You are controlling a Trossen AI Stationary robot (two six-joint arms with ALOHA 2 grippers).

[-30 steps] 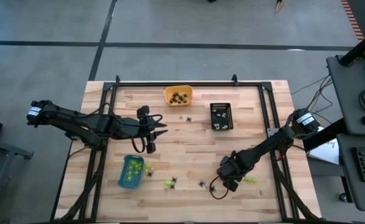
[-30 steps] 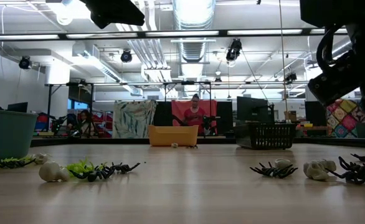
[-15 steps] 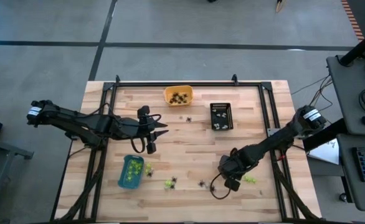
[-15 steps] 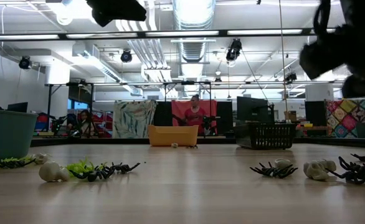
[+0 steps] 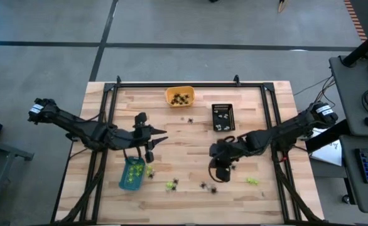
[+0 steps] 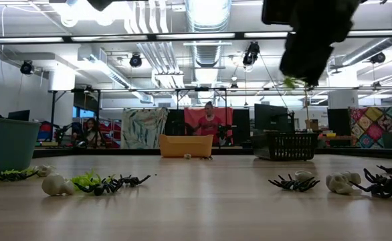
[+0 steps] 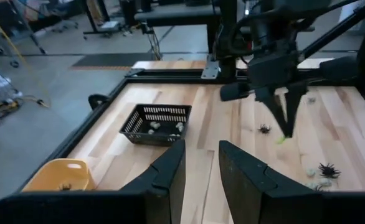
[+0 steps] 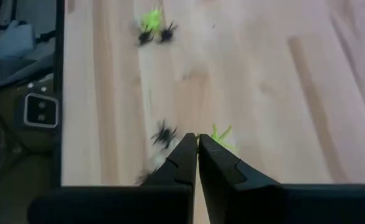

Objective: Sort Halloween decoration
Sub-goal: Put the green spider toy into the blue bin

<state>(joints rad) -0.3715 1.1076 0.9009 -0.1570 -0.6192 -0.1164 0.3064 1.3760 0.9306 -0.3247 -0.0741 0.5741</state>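
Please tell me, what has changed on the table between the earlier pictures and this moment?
The right gripper has closed on a tiny lime-green plastic trinket, lifted it off the wooden table and swung toward the table's middle. The left gripper moved slightly toward the blue tray, its opening unchanged. The orange tray, the black mesh tray and the loose black spider trinkets stayed in place.

The middle of the pale wooden plank table (image 5: 190,147) lay bare, giving wide passage between the two arms. Along the far edge stood an orange plastic tray (image 5: 179,96) and a black mesh basket (image 5: 222,117), with open board between them save one small black plastic spider (image 5: 189,119). Near the front edge, a blue plastic tray (image 5: 131,173) and scattered lime-green and black trinkets (image 5: 172,184) cluttered the path.
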